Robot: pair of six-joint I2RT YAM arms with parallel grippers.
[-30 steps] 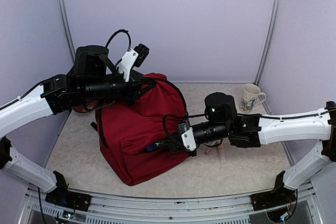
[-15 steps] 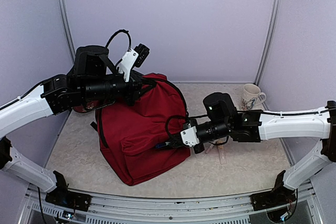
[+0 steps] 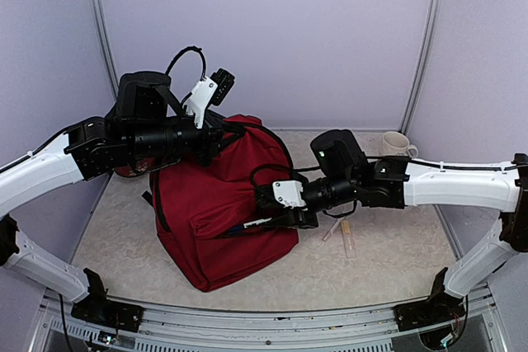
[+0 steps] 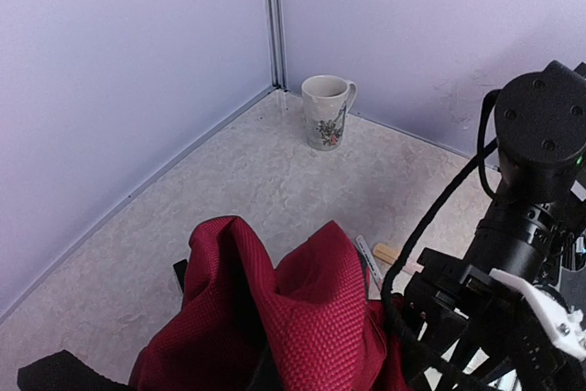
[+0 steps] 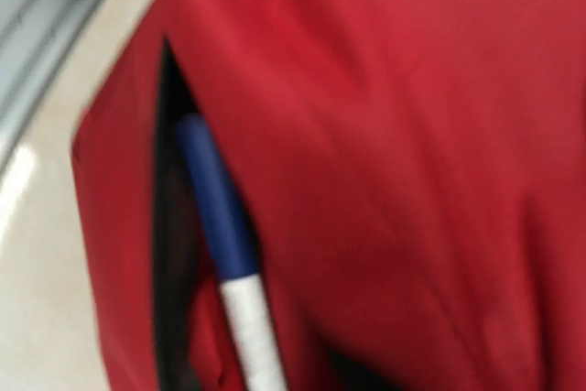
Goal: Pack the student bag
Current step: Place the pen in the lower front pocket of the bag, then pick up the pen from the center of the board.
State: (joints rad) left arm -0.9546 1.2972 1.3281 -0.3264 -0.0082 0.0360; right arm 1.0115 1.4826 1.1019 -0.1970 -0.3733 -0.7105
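Observation:
The dark-red student bag (image 3: 206, 195) stands left of centre on the table. My left gripper (image 3: 224, 133) is at its top, shut on a bunch of the red fabric (image 4: 311, 318) and holding it raised; its fingers are hidden. My right gripper (image 3: 276, 218) is at the bag's front and is opening to let go of a marker (image 3: 247, 226) with a white barrel and blue cap. In the blurred right wrist view the marker (image 5: 220, 226) points cap-first into the dark slit of the front pocket (image 5: 169, 254), against the red fabric (image 5: 412, 135).
A cream mug (image 3: 398, 144) stands in the far right corner and also shows in the left wrist view (image 4: 325, 112). A clear ruler (image 3: 348, 241) and a small wooden stick (image 3: 332, 229) lie on the table right of the bag, under my right arm.
My right arm has swung left and back, now partly hiding the mug, and has turned the marker toward the front pocket. The left arm and the bag's top have not moved.

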